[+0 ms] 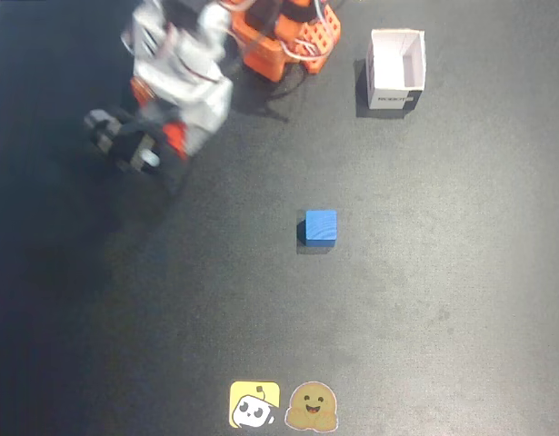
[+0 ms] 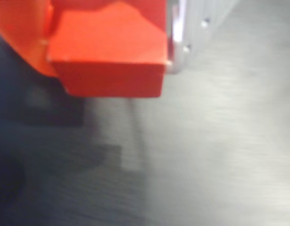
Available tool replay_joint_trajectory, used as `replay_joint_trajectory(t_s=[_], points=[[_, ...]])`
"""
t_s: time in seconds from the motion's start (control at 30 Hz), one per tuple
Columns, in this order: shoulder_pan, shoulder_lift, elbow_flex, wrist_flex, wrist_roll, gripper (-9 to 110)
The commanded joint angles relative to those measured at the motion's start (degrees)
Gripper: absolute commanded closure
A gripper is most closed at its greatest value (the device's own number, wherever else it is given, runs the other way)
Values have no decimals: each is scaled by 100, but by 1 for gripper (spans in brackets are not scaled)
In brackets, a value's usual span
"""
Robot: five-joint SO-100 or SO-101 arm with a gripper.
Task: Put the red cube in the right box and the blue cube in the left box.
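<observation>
The red cube (image 2: 107,52) fills the upper left of the wrist view, held between an orange jaw on its left and a pale jaw on its right. My gripper (image 2: 104,70) is shut on it above the dark mat. In the fixed view the arm is blurred at the upper left, with the gripper (image 1: 156,143) there; the red cube cannot be made out clearly. The blue cube (image 1: 321,227) lies alone on the mat near the middle, well to the right of and below the gripper. One white open box (image 1: 395,68) stands at the top right. No second box is in view.
The arm's orange base (image 1: 288,38) with cables stands at the top centre, left of the white box. Two stickers (image 1: 284,406) lie at the bottom edge. The dark mat (image 1: 443,300) covers the whole table.
</observation>
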Motion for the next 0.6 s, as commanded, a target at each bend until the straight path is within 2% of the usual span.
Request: replay_joint_trajectory(t_s=[0.0,0.57], points=[[562,246,-35,97,-343,88],[2971,299,35,554,-1107,88]])
